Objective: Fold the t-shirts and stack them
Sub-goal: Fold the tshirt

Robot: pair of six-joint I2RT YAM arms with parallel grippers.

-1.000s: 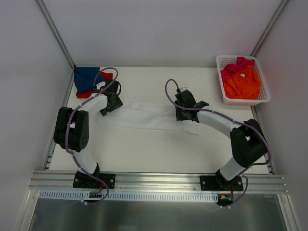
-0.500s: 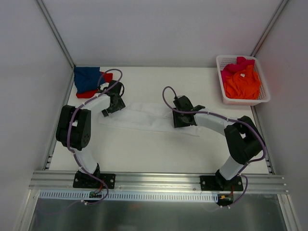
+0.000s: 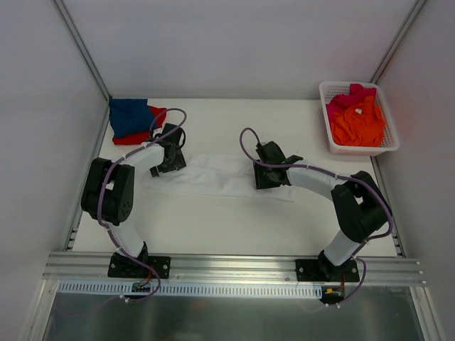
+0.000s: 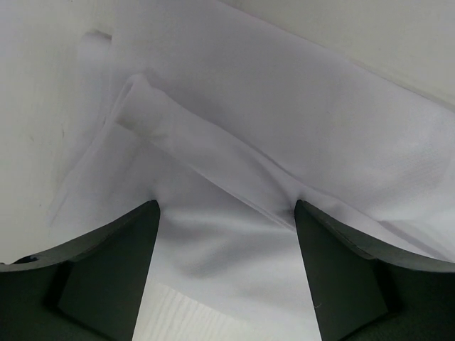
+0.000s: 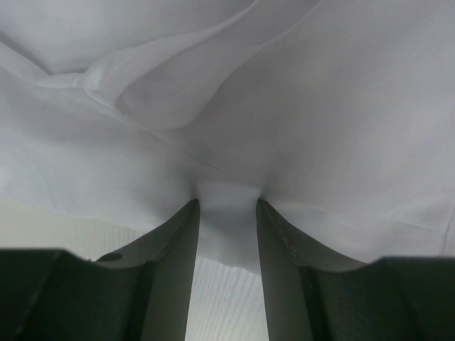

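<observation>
The white t-shirt lies on the table as a long folded strip. My left gripper sits over its left end. In the left wrist view its jaws stand wide apart, with flat white cloth between and beyond them and nothing clamped. My right gripper rests on the strip's right part. Its fingers stand partly apart, pressed into puckered white cloth, with a fold lying between the tips. A blue t-shirt lies folded on a red one at the back left. Orange and pink t-shirts fill the basket.
The white lattice basket stands at the back right corner. White walls with metal posts close in the table on three sides. The metal rail holding both arm bases runs along the near edge.
My right gripper has moved slightly nearer and its fingers have spread wider. The left gripper has shifted slightly nearer, over the shirt's left end.
</observation>
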